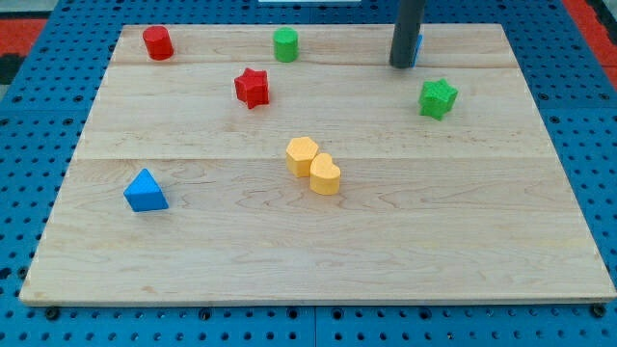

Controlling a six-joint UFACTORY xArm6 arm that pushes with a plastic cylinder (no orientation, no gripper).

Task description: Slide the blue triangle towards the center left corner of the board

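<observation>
The blue triangle (146, 191) lies near the board's left edge, a little below mid-height. My tip (401, 65) is at the view's top right, far from the triangle. It stands right in front of another blue block (417, 45), which the rod mostly hides; its shape cannot be made out.
On the wooden board (318, 251): a red cylinder (158, 42) at top left, a green cylinder (285, 44) at top centre, a red star (252, 88), a green star (438, 98), and a yellow hexagon (302, 155) touching a yellow heart (326, 175) in the middle.
</observation>
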